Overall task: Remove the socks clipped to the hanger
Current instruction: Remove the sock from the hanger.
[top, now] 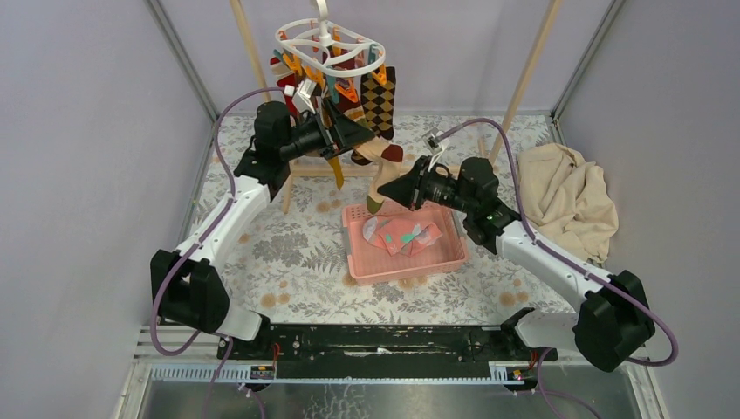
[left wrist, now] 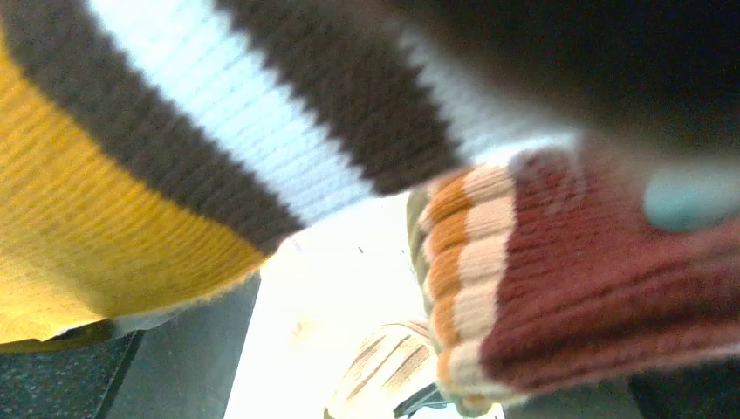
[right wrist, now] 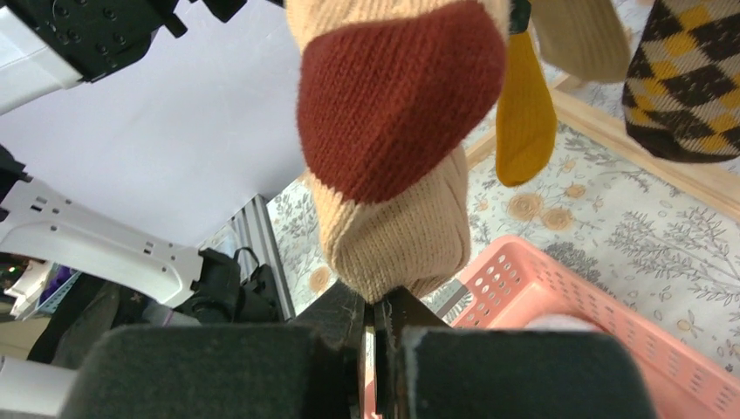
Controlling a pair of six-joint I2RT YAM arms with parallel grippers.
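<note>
R claw [right wrist: 377,305] is pinched tight on the mid-foot of the tan sock [right wrist: 393,218] – the one w/ the maroon heel patch. It hangs from the hanger [top: 323,39] up on the rack at the back of the worktop [top: 288,253], toe just above the pink basket [top: 410,272]. L claw [top: 349,131] is up among the clips under the ring; I can't tell how wide it stands, no view shows its fingers clearly.

Risks as I judge them:
- R bite is on the mid-foot, toe hanging free. A hard pull prob. slips off the knit.
- If the clip on the cuff isn't released, pulling drags the whole hanger – it swings, tilts, maybe jumps its hook.
- L claw sits crowded among other socks; it could snag a neighbour.
- Sock freed w/o R hold drops, maybe outside the basket.

Views: top cam gives the layout – both arms, hanger, basket w/ socks already in it. R wrist alone shows the pinch itself, plus the mustard sock [right wrist: 524,122] and argyle sock [right wrist: 689,78] beside it. L wrist is v. close and blurred: a yellow-brown-white striped sock [left wrist: 131,218], a maroon cuff [left wrist: 593,297], a teal blob [left wrist: 689,196], likely a clip.
</note>
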